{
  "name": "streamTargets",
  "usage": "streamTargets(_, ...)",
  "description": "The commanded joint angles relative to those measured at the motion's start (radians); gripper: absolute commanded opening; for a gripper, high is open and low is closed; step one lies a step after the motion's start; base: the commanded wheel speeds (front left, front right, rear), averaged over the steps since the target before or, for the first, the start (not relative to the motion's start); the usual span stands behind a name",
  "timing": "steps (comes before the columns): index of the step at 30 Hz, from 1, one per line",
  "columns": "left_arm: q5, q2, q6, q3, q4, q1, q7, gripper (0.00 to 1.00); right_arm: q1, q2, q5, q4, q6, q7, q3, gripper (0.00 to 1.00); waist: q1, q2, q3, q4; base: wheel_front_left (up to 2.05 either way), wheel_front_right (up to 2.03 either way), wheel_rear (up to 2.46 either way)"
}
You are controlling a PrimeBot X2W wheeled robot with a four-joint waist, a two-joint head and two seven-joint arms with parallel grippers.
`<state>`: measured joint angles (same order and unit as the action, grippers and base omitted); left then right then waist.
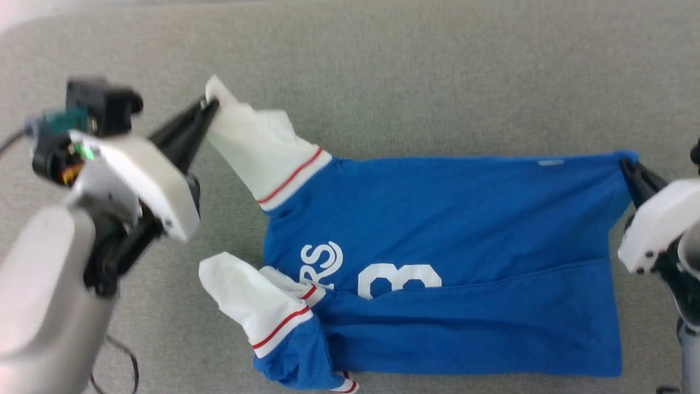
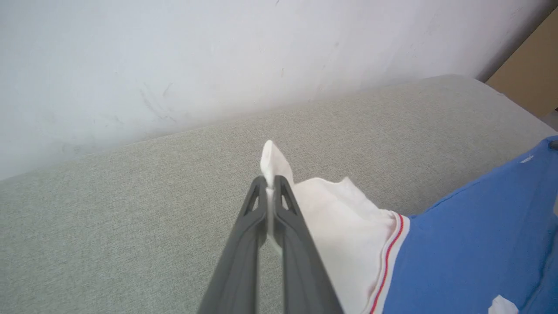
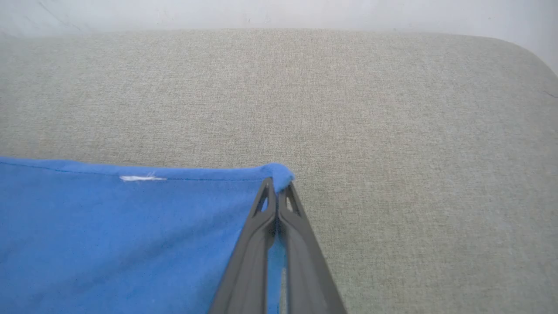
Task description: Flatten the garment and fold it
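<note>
The garment [image 1: 437, 219], royal blue with white sleeves and red-striped trim, lies sideways on the grey surface with its near part folded over, white lettering partly showing. My left gripper [image 1: 210, 104] is shut on the tip of the far white sleeve [image 2: 331, 226], lifted a little at the left; the same pinch shows at my left gripper [image 2: 271, 183]. My right gripper [image 1: 626, 163] is shut on the far hem corner of the garment [image 3: 130, 235] at the right, the jaws pressed together at my right gripper [image 3: 276, 185]. The near sleeve [image 1: 251, 295] lies crumpled.
The grey fabric-covered surface [image 1: 437, 65] stretches beyond the garment to a white wall [image 2: 174, 65]. Its rounded corner [image 3: 514, 48] is at the right. A dark cable [image 1: 128, 366] hangs below my left arm.
</note>
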<state>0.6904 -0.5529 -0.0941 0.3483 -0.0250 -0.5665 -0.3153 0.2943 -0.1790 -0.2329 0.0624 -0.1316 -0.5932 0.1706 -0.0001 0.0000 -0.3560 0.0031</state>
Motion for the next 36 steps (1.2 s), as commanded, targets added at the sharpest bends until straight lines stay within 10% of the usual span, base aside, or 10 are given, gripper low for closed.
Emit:
streamTargets(1,0.013,-0.009,0.011,-0.004,0.033,0.048,0.003,0.00,-0.029,0.003,-0.009,0.010,0.001,0.011,0.009,0.00,0.0001,0.0000,0.052,0.009,0.00,0.00,0.00)
streamTargets(21,0.192,-0.106,0.134,-0.070,0.320,0.612,-0.052,0.00,-0.343,0.074,-0.101,0.099,0.001,0.017,0.059,0.00,0.0001,0.0000,0.169,0.017,0.00,0.00,0.00)
streamTargets(36,0.182,0.045,0.146,0.025,0.162,0.612,0.014,0.00,-0.337,0.097,-0.026,-0.054,0.001,0.063,0.015,0.00,0.0001,0.0000,0.167,0.012,0.00,0.00,0.00)
